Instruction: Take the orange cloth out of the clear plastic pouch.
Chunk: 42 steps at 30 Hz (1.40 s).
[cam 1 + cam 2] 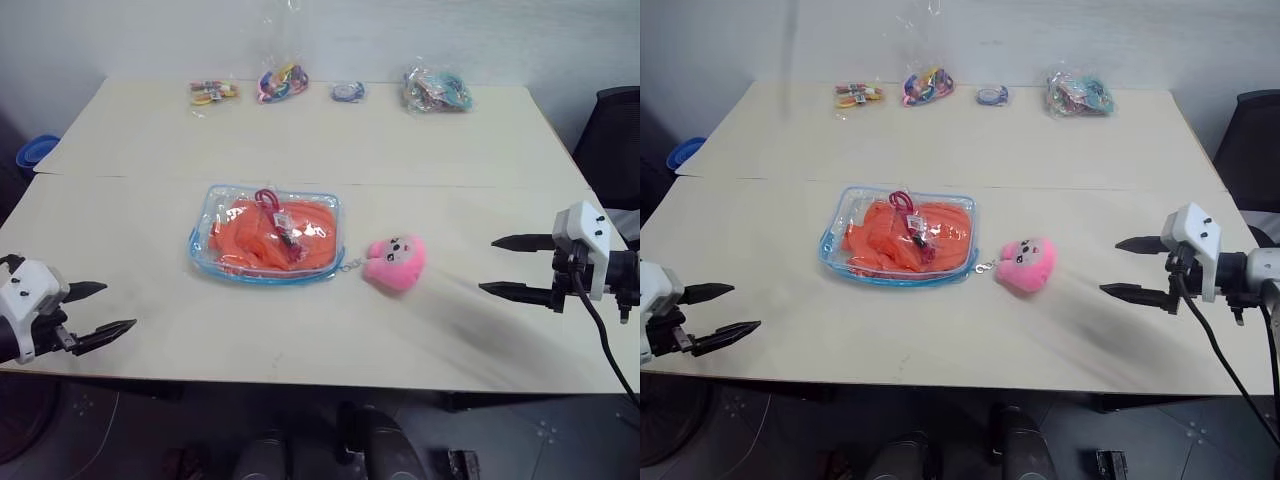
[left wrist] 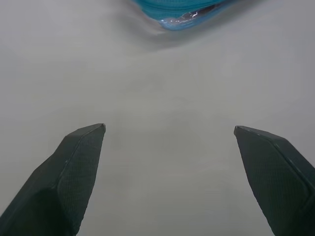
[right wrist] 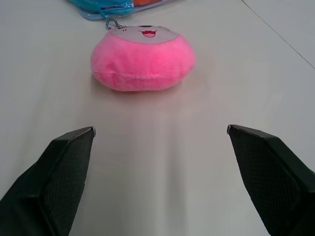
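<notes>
Both sets of jaws are standing spread wide and gripping nothing: the left gripper (image 1: 100,310) is hovering at the near left edge of the table (image 1: 300,140), the right gripper (image 1: 505,265) at the near right, each well apart from the work.

Between them, toward the middle of the table, the clear plastic pouch (image 1: 210,215) is lying flat, its light blue zipper edging looking closed all round as far as I can tell. The orange cloth (image 1: 250,240) is sitting folded inside it, filling most of the pouch, with a red cord (image 1: 266,197) lying across the top. A short chain (image 1: 350,265) is joining the pouch's near right corner to the pink plush toy (image 1: 396,262), which is resting just beside it. Small bags of colourful trinkets (image 1: 282,82) are lined up along the far edge.

Nothing of the task looks started. The pouch is slick and flat, so a one-sided pinch is likely to slide it rather than lift it. The right gripper is facing the toy; closing on that would drag the pouch by its chain. Tugging cloth without pinning the pouch would carry both along.
</notes>
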Each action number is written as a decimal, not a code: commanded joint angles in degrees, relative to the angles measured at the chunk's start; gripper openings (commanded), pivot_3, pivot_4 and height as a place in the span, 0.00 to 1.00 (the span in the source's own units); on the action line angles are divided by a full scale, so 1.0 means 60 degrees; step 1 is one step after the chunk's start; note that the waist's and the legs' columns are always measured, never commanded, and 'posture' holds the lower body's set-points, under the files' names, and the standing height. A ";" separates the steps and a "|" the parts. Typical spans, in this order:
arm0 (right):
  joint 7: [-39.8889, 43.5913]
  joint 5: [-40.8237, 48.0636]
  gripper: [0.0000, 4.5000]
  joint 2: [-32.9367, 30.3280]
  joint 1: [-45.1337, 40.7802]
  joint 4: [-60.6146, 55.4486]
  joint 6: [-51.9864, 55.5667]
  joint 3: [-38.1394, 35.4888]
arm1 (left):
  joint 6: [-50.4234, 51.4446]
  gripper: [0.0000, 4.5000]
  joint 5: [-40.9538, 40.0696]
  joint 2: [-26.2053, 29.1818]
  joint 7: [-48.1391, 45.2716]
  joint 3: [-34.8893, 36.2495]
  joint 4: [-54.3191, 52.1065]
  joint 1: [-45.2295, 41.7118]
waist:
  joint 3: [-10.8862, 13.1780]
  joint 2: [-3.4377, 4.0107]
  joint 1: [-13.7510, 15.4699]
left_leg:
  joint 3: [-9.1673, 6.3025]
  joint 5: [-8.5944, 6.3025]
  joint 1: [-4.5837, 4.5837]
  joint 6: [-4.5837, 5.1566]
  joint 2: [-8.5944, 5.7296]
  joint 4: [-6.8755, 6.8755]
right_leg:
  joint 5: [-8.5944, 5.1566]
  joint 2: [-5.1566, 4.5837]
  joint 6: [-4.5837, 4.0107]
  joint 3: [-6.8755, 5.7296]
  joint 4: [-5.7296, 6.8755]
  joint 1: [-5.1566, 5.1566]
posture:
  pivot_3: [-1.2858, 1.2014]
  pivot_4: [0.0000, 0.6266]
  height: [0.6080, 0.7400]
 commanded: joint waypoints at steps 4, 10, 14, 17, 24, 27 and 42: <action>-0.0087 -0.0056 1.00 0.0008 -0.0006 0.0005 -0.0381 -0.0206 | -0.0344 0.99 0.0295 -0.0034 0.0249 -0.0050 0.0066 -0.0057 | 0.0000 0.0000 0.0008 | 0.0000 0.0000 0.0000 0.0000 0.0000 0.0000 | 0.0000 0.0000 0.0000 0.0000 0.0000 0.0000 | 0.52 0.24 1.00; -0.0369 -0.0004 1.00 0.0208 -0.0047 -0.0122 -0.0381 -0.0220 | -0.0004 0.99 0.0028 -0.0097 0.0355 -0.0174 0.0087 -0.0412 | -0.0001 -0.0001 -0.0001 | 0.0003 0.0001 0.0000 -0.0003 0.0000 0.0000 | 0.0000 0.0000 0.0000 0.0002 0.0004 0.0000 | 0.52 0.24 1.00; -0.0117 0.0102 1.00 0.0125 0.0073 -0.0228 -0.0091 -0.0140 | 0.0374 0.99 -0.0265 -0.0120 0.0293 -0.0117 -0.0142 -0.0536 | 0.0000 0.0000 -0.0005 | 0.0006 0.0003 0.0002 -0.0006 0.0001 0.0000 | 0.0000 0.0001 0.0000 0.0004 0.0009 -0.0002 | 0.52 0.24 1.00; -0.0102 0.0225 1.00 0.0149 0.0067 -0.0245 0.0232 -0.0193 | 0.0775 0.99 -0.0631 -0.0173 0.0292 0.0067 -0.0471 -0.0488 | 0.0000 0.0000 0.0002 | 0.0007 0.0003 0.0002 -0.0006 0.0000 0.0000 | 0.0000 0.0000 0.0000 0.0007 0.0009 -0.0002 | 0.52 0.24 1.00; -0.0252 0.0823 1.00 0.0348 0.0472 -0.1149 0.0886 -0.0439 | 0.2983 0.99 -0.1920 -0.0122 0.0930 0.0637 -0.2523 -0.0542 | 0.0000 0.0000 0.0013 | 0.0004 0.0007 0.0004 -0.0012 -0.0001 0.0000 | 0.0000 0.0000 0.0000 0.0009 0.0010 0.0000 | 0.52 0.24 1.00; -0.0626 0.1044 1.00 0.0465 0.0777 -0.2145 0.0967 -0.0610 | 0.4482 0.99 -0.2903 -0.0094 0.1777 0.0283 -0.3961 -0.1289 | 0.0000 -0.0001 0.0019 | 0.0003 0.0010 0.0003 -0.0018 -0.0003 0.0000 | 0.0003 0.0000 0.0005 0.0014 0.0011 0.0003 | 0.52 0.24 1.00; -0.3074 0.2789 1.00 0.0948 0.1072 -0.6573 0.2349 -0.1416 | 1.2633 0.99 -0.2315 -0.7404 1.0825 -0.2257 -0.2893 -0.9458 | -0.0019 -0.0075 0.0264 | -0.0006 0.0067 -0.0006 -0.0041 -0.0052 0.0011 | 0.0026 0.0003 0.0040 0.0043 0.0051 0.0037 | 0.52 0.24 1.00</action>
